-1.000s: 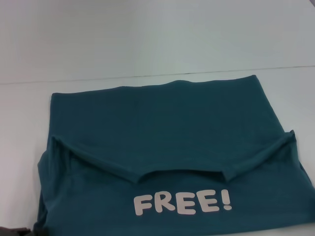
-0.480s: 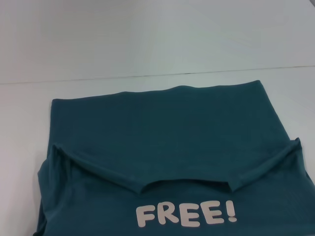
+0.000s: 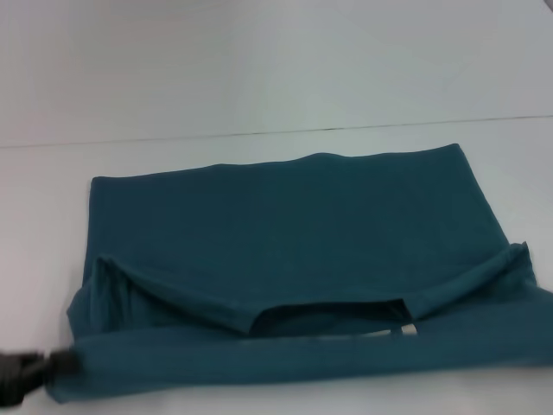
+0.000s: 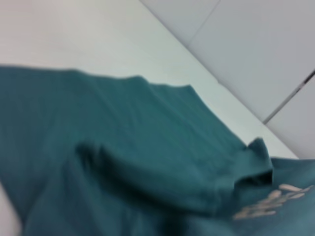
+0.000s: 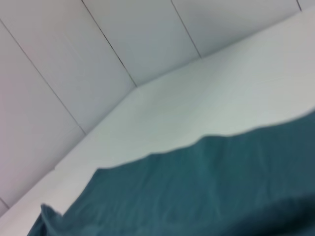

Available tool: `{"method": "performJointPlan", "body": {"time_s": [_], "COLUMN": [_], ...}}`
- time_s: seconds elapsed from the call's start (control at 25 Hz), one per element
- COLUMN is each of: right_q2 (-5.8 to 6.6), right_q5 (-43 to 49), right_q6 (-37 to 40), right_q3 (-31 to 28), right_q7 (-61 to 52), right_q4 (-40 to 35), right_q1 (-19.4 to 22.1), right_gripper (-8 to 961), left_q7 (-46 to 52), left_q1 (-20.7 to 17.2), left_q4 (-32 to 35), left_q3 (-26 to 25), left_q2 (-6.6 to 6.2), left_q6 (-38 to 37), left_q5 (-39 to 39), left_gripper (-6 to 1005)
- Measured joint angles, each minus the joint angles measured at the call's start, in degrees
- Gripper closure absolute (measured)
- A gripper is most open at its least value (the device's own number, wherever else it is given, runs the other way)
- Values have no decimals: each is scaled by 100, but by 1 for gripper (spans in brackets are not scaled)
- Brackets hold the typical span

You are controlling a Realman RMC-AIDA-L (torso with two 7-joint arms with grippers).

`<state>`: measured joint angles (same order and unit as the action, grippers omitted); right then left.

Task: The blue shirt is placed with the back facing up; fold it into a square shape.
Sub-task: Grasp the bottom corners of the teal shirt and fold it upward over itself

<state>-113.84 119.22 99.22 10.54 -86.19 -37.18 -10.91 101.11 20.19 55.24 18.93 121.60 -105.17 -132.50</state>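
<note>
The blue shirt (image 3: 285, 225) lies spread across the white table, far wider than my gripper. Its near edge is lifted into a long band (image 3: 294, 354) that covers most of the white lettering. Only a scrap of that lettering (image 3: 408, 328) shows. My left gripper (image 3: 24, 377), black and blurred, sits at the band's left end at the bottom left corner and holds the fabric. In the left wrist view the blue shirt (image 4: 123, 147) fills the lower part, with some lettering (image 4: 268, 201) at its edge. The right wrist view shows the blue shirt (image 5: 206, 191) from low down. My right gripper is out of view.
The white table (image 3: 259, 69) stretches beyond the shirt to a pale panelled wall (image 5: 123, 44). Bare tabletop (image 3: 43, 216) also shows left of the shirt.
The shirt's near edge has come up and over toward the far side, hiding the FREE! lettering. My left gripper has come into view at the bottom left.
</note>
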Motion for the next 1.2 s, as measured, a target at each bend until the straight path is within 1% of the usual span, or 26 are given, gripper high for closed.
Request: {"method": "performJointPlan", "body": {"time_s": [0.04,0.16,0.28,0.4,0.48,0.6,0.76,0.88,0.96,1.08,1.2], "right_q2": [0,5,-2,-67,-140,-230,-270,-319,-383,-486,-524], "right_q5": [0,-3,-5,-5,-5,-6,-118,-265,-338,-422,-545], "right_q6": [0,-226,-576,-1086,-1534,-2231,-3269,-3959,-4363,-4740,-4917], "right_q3": [0,-24,-45,-44,-23,15,41,54,54,55,61], "right_q7": [0,-115,-162,-166,-151,-16,382,754,997,1265,1410], "right_q4": [0,14,66,85,111,284,758,1030,1110,1132,1135], "right_q1": [0,-358,-738,-1079,-1321,-1688,-2154,-2481,-2685,-2892,-3030], "right_gripper": [912,912,912,912,912,913,913,912,912,912,912], "left_q7": [38,128,193,204,196,162,145,113,34,-109,-194], "left_q1": [121,456,866,1236,1426,1709,2010,2179,2271,2355,2399], "left_q4": [-26,-131,-326,-620,-803,-1041,-1353,-1587,-1702,-1754,-1758], "left_q3": [-7,-19,-22,-3,6,15,42,73,76,96,234], "left_q2": [-29,-99,-173,-240,-260,-249,-224,-216,-211,-206,-212], "left_q6": [50,309,826,1510,1946,2783,3775,4379,4671,4965,5109], "left_q5": [21,71,84,85,87,103,112,112,139,303,513], "left_gripper": [998,999,999,999,999,998,999,999,999,999,998]}}
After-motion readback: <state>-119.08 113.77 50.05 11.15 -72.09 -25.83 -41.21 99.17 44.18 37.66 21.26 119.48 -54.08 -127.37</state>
